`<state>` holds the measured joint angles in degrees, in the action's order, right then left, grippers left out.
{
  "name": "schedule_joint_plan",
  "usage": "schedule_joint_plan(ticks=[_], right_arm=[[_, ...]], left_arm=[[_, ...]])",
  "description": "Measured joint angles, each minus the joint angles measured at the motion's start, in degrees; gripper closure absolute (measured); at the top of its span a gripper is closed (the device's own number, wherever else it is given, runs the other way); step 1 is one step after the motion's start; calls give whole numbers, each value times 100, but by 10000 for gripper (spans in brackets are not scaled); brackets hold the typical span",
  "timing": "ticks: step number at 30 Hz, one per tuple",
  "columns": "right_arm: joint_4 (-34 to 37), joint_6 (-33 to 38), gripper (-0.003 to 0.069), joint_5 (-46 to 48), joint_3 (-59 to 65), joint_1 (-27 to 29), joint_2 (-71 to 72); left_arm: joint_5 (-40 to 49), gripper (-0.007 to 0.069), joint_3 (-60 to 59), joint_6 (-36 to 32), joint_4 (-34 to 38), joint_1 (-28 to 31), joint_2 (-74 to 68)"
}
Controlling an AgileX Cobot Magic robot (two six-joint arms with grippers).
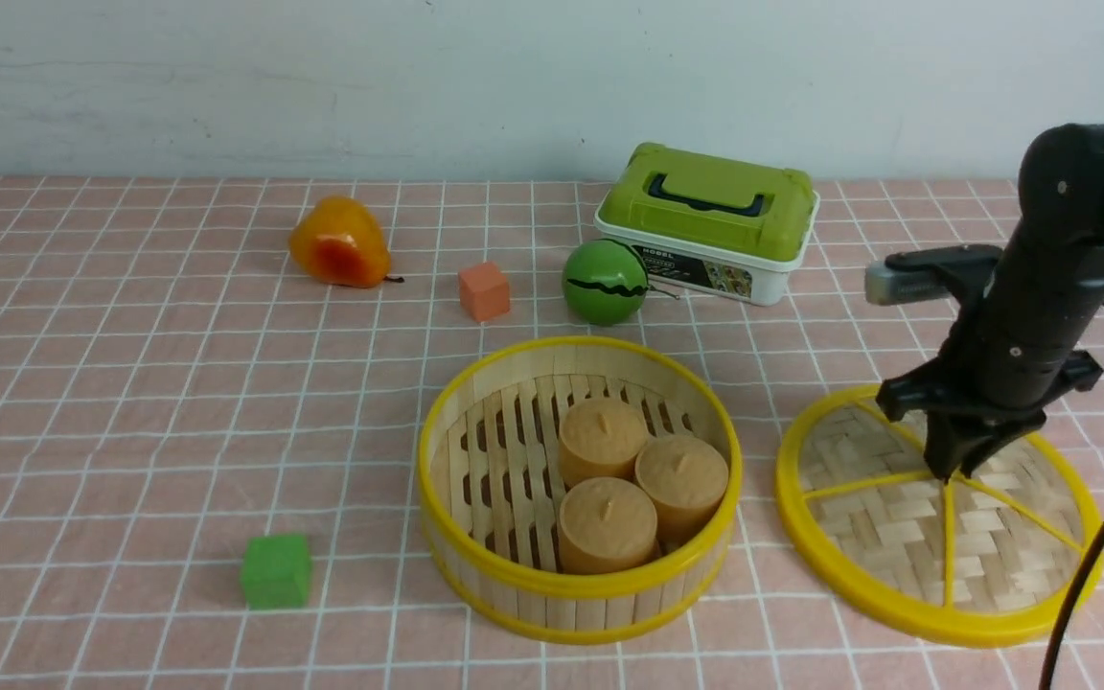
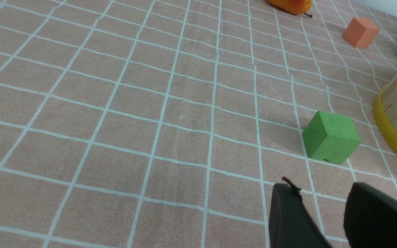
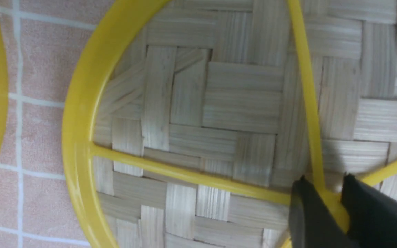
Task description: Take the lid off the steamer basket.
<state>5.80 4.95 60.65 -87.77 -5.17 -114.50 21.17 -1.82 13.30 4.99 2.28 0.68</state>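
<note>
A: Nearest the camera, the lid (image 1: 897,537) lies flat on the surface (image 1: 130,402), just right of the steamer basket (image 1: 552,606) and apart from it.
B: The right end effector (image 1: 953,470)?
A: It points down at the lid's hub, nearly closed, with the hub between its opening fingers.
B: And the basket?
A: It's open-topped, with three tan buns (image 1: 609,522) inside.
B: The left end effector (image 2: 322,193)?
A: It shows only in its wrist view, fingers slightly apart and holding nothing, near a green cube (image 2: 331,141).
</note>
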Motion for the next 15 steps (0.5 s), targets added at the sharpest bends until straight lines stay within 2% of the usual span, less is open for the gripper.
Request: schedule_joint_plan(ticks=[10,15], right_arm=[[6,33,361,154,-31,0,258],[24,110,344,187,-43,0,1225]], left_arm=[[0,386,0,0,0,0,0],[0,386,0,0,0,0,0]])
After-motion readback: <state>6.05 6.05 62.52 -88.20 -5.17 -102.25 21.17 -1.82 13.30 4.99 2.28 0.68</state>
